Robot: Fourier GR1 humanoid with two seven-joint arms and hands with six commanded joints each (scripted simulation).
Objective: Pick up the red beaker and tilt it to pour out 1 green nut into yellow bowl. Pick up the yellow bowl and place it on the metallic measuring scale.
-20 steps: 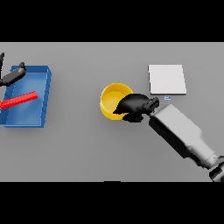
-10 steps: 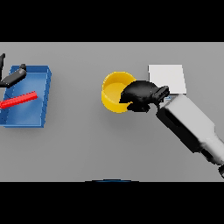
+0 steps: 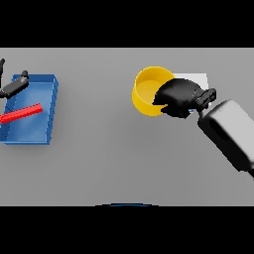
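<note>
On the right of the grey surface (image 3: 109, 163), I see my right hand (image 3: 179, 97), fingers curled round the yellow bowl (image 3: 148, 89), has carried it farther back, overlapping the white scale (image 3: 198, 79); left hand (image 3: 12, 85) far left.

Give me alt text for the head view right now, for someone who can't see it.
The right hand grips the yellow bowl by its rim, beside the partly hidden metallic scale. At far left, the left hand shows over a blue tray holding a red object.
</note>
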